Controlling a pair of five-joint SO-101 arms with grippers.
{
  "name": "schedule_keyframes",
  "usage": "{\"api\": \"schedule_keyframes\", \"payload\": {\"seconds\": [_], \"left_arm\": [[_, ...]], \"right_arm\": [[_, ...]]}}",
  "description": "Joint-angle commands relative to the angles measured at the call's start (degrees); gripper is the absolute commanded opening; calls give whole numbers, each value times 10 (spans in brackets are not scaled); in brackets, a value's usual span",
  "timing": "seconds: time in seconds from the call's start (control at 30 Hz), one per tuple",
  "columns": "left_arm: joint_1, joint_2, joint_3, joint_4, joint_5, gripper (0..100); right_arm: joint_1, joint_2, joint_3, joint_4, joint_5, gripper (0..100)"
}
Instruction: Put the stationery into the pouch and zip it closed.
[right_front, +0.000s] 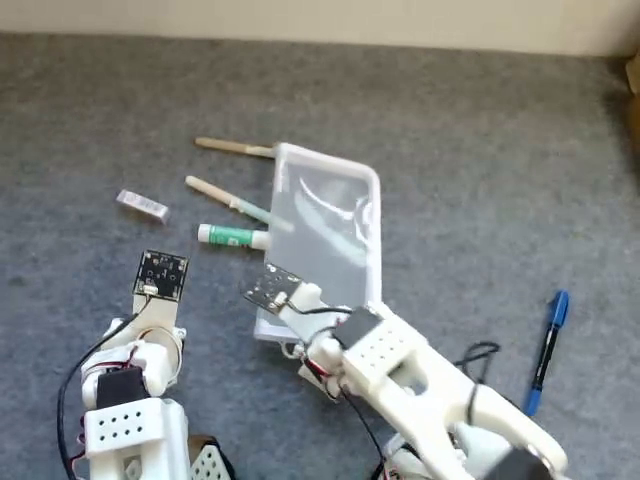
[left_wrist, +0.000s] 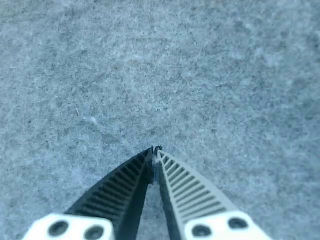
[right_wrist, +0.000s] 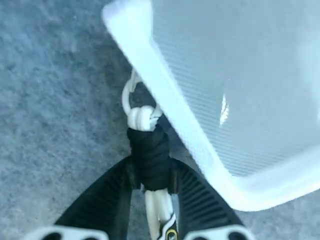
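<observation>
A translucent white pouch (right_front: 325, 230) lies flat in the middle of the grey carpet. Two wooden pencils (right_front: 232, 147) (right_front: 222, 194) and a green-and-white stick (right_front: 232, 236) poke out past its left edge. A small wrapped eraser (right_front: 141, 205) lies further left, and a blue pen (right_front: 547, 350) lies far right. At the pouch's (right_wrist: 240, 85) near corner, my right gripper (right_wrist: 151, 167) is shut on the black zip pull (right_wrist: 150, 152) with its white cord (right_wrist: 131, 100). My left gripper (left_wrist: 155, 151) is shut on nothing over bare carpet, and the left arm (right_front: 135, 385) stands left of the pouch.
The right arm (right_front: 400, 375) stretches from the front edge to the pouch's near end. A pale wall strip runs along the back, and there is open carpet (right_front: 480, 180) to the right of the pouch and behind it.
</observation>
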Motion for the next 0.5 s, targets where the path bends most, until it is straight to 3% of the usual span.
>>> {"api": "schedule_keyframes", "payload": {"seconds": [0.0,0.47], "left_arm": [[9,-4,0,-9,4,27],[9,-4,0,-9,4,27]], "right_arm": [[11,-109,18,-7,-20,4],[9,-375,114,-7,-72,4]]}}
